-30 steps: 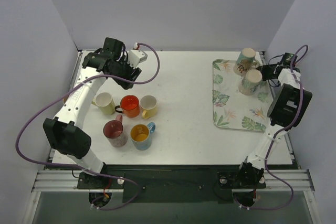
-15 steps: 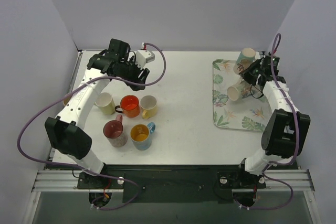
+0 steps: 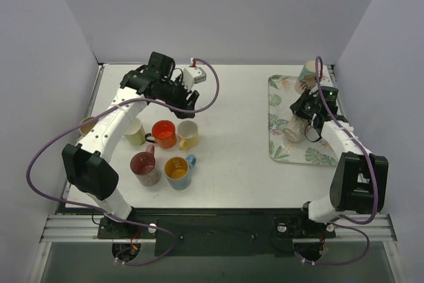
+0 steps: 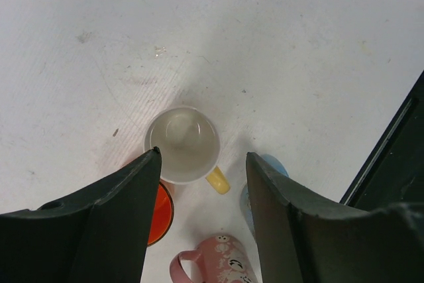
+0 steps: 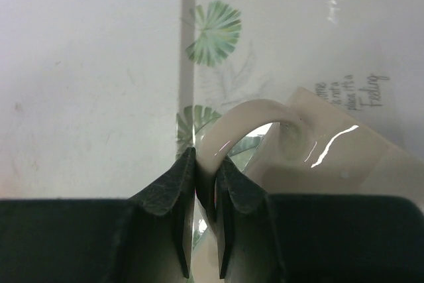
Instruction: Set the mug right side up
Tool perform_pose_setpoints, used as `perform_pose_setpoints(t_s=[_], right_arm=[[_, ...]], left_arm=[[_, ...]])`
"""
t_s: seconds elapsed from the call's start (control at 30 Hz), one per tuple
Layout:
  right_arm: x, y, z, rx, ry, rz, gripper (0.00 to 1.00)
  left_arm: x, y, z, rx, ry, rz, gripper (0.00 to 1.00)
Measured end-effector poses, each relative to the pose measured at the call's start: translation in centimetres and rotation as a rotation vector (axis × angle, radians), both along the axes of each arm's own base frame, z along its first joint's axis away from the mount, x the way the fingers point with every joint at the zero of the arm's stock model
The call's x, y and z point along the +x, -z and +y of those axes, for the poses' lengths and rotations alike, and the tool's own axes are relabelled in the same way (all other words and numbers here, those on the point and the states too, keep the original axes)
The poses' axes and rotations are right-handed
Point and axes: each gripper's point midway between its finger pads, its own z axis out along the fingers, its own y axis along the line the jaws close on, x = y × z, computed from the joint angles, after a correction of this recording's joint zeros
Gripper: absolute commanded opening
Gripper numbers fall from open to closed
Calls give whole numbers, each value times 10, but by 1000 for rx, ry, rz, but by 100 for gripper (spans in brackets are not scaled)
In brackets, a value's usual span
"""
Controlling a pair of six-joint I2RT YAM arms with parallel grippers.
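My right gripper is shut on the curved handle of a cream mug with writing on its side. In the top view this mug hangs tilted on its side over the leaf-print tray, with the right gripper just above it. A second cream mug stands at the tray's far corner. My left gripper is open and empty, hovering above the group of mugs at the left.
Under the left gripper stand a white mug with a yellow handle, an orange mug, a pink mug and a blue-handled mug. A pale yellow mug stands further left. The table's edge runs at the right.
The right arm has carried the cream mug left and nearer over the tray, tipping it from standing to lying sideways. The left arm has swung right, staying open.
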Motion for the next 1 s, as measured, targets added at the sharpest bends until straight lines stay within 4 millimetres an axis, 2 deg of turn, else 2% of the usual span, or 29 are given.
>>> perform_pose_setpoints(t_s=[0.1,0.23,0.33,0.43,0.53,0.63,0.77,0.9,1.0], right_arm=[[-11,-2,19,4,-108,-32,0],[-14,-19,38,-42,-248,-99,0],[-18,-28,57,-67,-349,-138,0],[-29,-36,82,-97,-481,-169,0],[-46,-47,112,-116,-623,-206,0],[-69,-66,143,-106,-770,-261,0],[-104,-103,183,-87,-977,-346,0],[-134,-135,209,-98,-1124,-435,0],[-156,-147,223,-86,-1201,-475,0]], left_arm=[[-1,6,-5,-14,20,28,66],[-3,11,-12,-39,55,57,68],[-4,6,-21,-80,95,65,68],[-4,-8,-32,-134,149,53,68],[-5,-23,-39,-174,200,28,68],[-10,-39,-43,-204,254,2,71],[-20,-50,-45,-228,311,-3,73],[-32,-54,-45,-245,352,9,80],[-38,-61,-48,-266,367,3,81]])
